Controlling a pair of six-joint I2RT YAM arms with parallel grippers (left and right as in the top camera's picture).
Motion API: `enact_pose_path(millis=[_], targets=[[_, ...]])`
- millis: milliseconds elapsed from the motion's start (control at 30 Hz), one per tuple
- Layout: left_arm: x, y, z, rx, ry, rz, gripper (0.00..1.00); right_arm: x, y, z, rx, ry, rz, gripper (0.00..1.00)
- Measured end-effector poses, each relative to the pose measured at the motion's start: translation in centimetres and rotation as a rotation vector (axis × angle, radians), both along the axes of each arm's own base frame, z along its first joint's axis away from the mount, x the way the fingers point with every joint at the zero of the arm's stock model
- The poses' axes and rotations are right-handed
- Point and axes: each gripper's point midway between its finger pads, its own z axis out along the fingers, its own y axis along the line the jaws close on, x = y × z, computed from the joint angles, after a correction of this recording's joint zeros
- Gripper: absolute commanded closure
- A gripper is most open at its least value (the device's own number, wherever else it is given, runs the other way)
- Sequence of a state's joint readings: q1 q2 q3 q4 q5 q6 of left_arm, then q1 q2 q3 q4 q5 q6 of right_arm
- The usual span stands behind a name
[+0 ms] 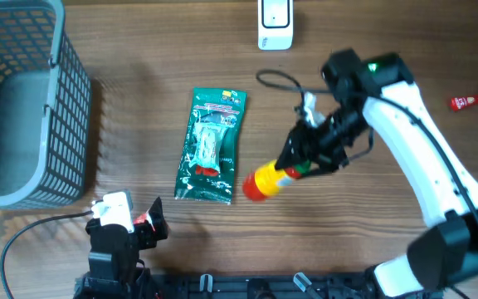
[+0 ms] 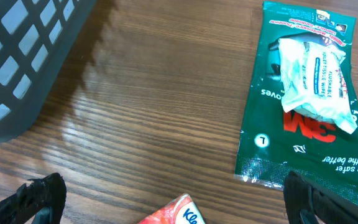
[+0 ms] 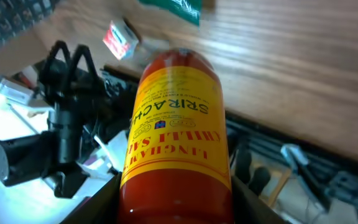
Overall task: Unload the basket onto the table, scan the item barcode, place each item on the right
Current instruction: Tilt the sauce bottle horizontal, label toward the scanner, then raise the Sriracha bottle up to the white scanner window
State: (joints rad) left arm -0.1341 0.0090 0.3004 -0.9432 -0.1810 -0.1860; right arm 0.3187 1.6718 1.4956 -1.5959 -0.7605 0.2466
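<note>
grasping a red, yellow-labelled sriracha bottle [image 1: 265, 179], the right gripper [image 1: 299, 166] holds it apparently tilted.

a brown wooden table [image 1: 139, 50] with fine grain running across it filled the view. soft light left a pale sheen on the wood toward its left side.

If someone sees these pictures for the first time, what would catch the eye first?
The yellow-and-red sriracha bottle stands out most, held on a slant in the right gripper near the table's middle. Left of it a green packet lies flat on the wood. A grey basket fills the far left corner.
</note>
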Motion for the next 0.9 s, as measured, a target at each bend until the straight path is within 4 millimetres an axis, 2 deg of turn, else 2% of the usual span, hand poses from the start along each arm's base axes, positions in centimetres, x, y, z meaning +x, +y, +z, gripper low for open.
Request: enact_pose_path(millis=[100, 167, 233, 300, 400, 500, 600, 733, 800, 900], targets=[[0.0, 0.0, 0.0, 0.000, 0.000, 0.000, 0.00, -2.2, -0.2, -1.2, 0.007, 0.084, -0.016, 0.66], [0.0, 0.0, 0.0, 0.000, 0.000, 0.000, 0.00, -2.9, -0.3, -1.7, 0.008, 0.123, -0.024, 0.66], [0.0, 0.0, 0.0, 0.000, 0.000, 0.000, 0.00, -2.9, -0.3, -2.0, 0.010, 0.126, -0.025, 0.67], [0.0, 0.0, 0.0, 0.000, 0.000, 0.000, 0.00, -2.0, 0.0, -2.3, 0.021, 0.071, -0.022, 0.67], [0.0, 0.0, 0.0, 0.000, 0.000, 0.000, 0.00, 1.1, 0.7, -3.0, 0.054, -0.093, -0.018, 0.67], [0.0, 0.0, 0.0, 0.000, 0.000, 0.000, 0.00, 3.9, 1.8, -2.9, 0.116, -0.231, -0.021, 0.67], [0.0, 0.0, 0.0, 0.000, 0.000, 0.000, 0.00, 8.0, 4.0, -1.0, 0.269, -0.473, 0.007, 0.69], [0.0, 0.0, 0.0, 0.000, 0.000, 0.000, 0.00, 12.4, 5.5, 1.6, 0.363, -0.761, 0.045, 0.61], [0.0, 0.0, 0.0, 0.000, 0.000, 0.000, 0.00, 14.7, 5.6, 2.5, 0.348, -0.897, 0.039, 0.60], [0.0, 0.0, 0.0, 0.000, 0.000, 0.000, 0.00, 18.4, 4.7, 3.4, 0.239, -1.074, -0.018, 0.62]])
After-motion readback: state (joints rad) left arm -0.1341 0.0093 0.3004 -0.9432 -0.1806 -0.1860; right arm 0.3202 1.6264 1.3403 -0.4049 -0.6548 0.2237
